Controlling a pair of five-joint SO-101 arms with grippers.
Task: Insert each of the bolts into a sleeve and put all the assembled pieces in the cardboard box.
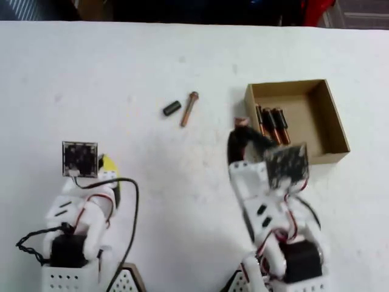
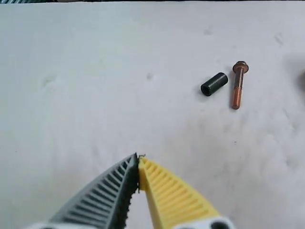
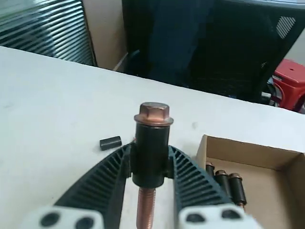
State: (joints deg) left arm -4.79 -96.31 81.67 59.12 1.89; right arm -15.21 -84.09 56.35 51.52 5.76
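Overhead, a white table (image 1: 121, 61) carries a cardboard box (image 1: 338, 131) on the right-hand side, open at the top. Beyond the table's far edge, the right wrist view shows window blinds (image 3: 43, 28), a dark chair (image 3: 248, 52) and a red stool (image 3: 288, 86).

Three assembled pieces (image 1: 271, 125) lie side by side on the box floor against its left wall. Their long axes run roughly front to back, with the bolt heads away from the arms.

Near the table's middle lie a loose sleeve (image 1: 172, 109) and a loose bolt (image 1: 189, 109), just beside each other but apart. The loose sleeve rests on its side. The loose bolt lies flat with its head away from the arms and its shank slanting back toward them.

The right gripper (image 3: 150, 160) is clenched on a held sleeve (image 3: 150, 138) with a held bolt (image 3: 152, 113) through it. This bolt stands roughly upright across the fingers, with the hexagonal head above them and the threaded end below. From above, the head sits just outside the box's left wall, which stands between it and the three pieces inside.

The left gripper (image 2: 138, 164) sits at the near left, well apart from the loose parts, its grey and yellow jaws pressed together on nothing.
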